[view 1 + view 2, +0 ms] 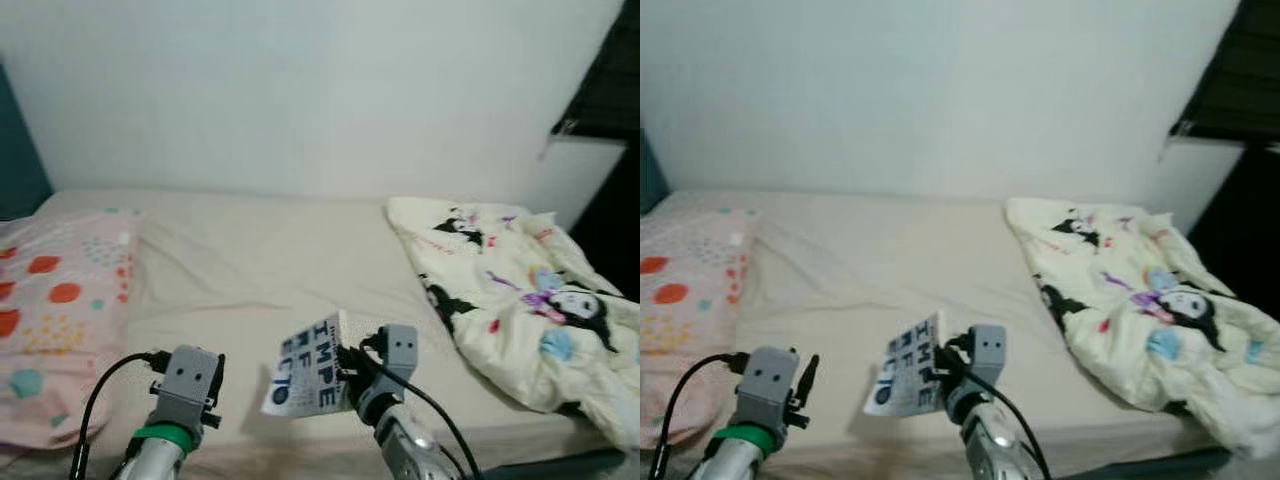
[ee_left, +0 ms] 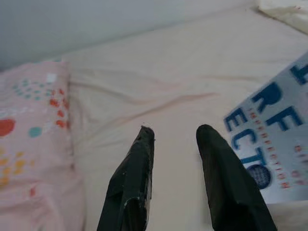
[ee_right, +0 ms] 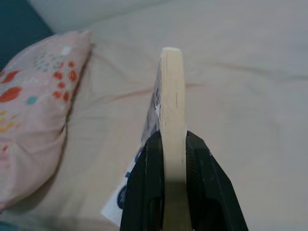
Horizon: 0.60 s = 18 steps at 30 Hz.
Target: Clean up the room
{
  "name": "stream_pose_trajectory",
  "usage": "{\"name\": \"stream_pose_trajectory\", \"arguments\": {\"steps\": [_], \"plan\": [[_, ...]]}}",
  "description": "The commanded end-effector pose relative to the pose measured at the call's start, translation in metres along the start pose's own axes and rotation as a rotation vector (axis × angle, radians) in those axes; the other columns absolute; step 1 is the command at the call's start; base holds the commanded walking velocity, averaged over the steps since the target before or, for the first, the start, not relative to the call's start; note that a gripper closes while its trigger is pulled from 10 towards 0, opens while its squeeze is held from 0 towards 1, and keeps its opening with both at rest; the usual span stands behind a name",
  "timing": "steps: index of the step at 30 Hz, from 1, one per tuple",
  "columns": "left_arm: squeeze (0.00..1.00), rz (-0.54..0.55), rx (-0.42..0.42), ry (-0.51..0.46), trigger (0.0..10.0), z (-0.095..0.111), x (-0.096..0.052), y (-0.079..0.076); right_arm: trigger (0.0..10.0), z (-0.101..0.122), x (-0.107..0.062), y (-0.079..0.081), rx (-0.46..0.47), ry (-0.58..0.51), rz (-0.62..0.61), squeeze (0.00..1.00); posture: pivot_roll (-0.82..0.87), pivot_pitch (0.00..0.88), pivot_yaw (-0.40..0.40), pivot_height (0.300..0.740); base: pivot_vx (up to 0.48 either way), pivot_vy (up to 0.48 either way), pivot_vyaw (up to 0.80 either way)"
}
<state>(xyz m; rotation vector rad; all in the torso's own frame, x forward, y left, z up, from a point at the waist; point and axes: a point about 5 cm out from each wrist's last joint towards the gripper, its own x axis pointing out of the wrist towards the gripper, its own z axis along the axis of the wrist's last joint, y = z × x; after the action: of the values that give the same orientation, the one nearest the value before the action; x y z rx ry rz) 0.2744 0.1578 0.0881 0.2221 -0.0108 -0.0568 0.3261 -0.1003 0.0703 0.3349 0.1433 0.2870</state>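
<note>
A grey-white book (image 1: 310, 368) with big blue letters is held up over the near edge of the bed (image 1: 270, 260). My right gripper (image 1: 350, 372) is shut on its edge; in the right wrist view both fingers (image 3: 147, 187) pinch the cream page block of the book (image 3: 171, 106). To its left my left gripper (image 1: 210, 385) hangs open over the sheet, nothing between its fingers (image 2: 132, 178). The book (image 2: 274, 139) lies off to that gripper's side. A cartoon-printed cream blanket (image 1: 520, 290) lies crumpled on the right of the bed.
A pink pillow (image 1: 55, 310) with coloured dots lies on the bed's left side. A white wall (image 1: 300, 90) runs behind the bed. A dark opening (image 1: 610, 150) stands at the far right.
</note>
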Motion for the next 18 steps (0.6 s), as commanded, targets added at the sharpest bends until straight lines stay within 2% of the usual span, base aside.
{"name": "stream_pose_trajectory", "arguments": {"steps": [1, 18], "plan": [[0.00, -0.008, 0.004, 0.026, 10.0, -0.0047, -0.0026, -0.0008, 10.0, 0.0032, 0.0002, -0.0015, 0.013, -0.019, -0.003, 0.00, 0.09, 0.040, -0.041, 0.740, 0.000, 0.480, 0.00], [0.00, -0.007, -0.006, 0.038, 10.0, -0.0043, 0.0000, 0.0009, 10.0, -0.0011, -0.0021, -0.0034, 0.045, -0.021, -0.032, 0.00, 0.10, 0.038, -0.025, 0.740, 0.000, 0.475, 0.00]]}}
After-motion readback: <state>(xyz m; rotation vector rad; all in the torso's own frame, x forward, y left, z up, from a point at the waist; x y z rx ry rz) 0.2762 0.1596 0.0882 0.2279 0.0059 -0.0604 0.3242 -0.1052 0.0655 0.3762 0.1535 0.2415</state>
